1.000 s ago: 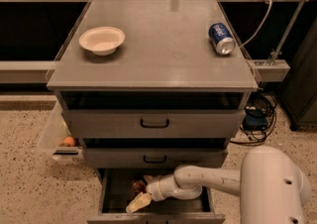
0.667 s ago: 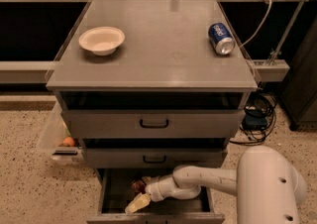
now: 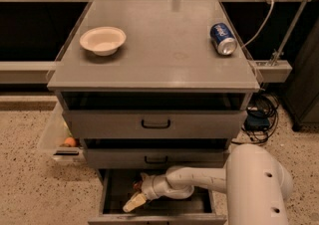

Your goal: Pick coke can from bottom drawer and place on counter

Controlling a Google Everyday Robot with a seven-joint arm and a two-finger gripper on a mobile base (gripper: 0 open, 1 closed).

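The bottom drawer (image 3: 115,195) is pulled open below two shut grey drawers. My white arm reaches into it from the right. My gripper (image 3: 134,202) is low inside the drawer, near its front left, with a cream tip pointing left and down. A small red patch of the coke can (image 3: 136,185) shows just behind the gripper, against its wrist; most of the can is hidden. I cannot tell whether the gripper holds it. The grey counter (image 3: 164,55) is the cabinet's flat top.
A cream bowl (image 3: 102,40) stands on the counter's left and a blue soda can (image 3: 223,39) lies at its right. A clear plastic bin (image 3: 54,138) with an orange item sits left of the cabinet. Cables (image 3: 259,118) hang on the right.
My gripper has edged slightly to the left inside the bottom drawer. Nothing else has moved.
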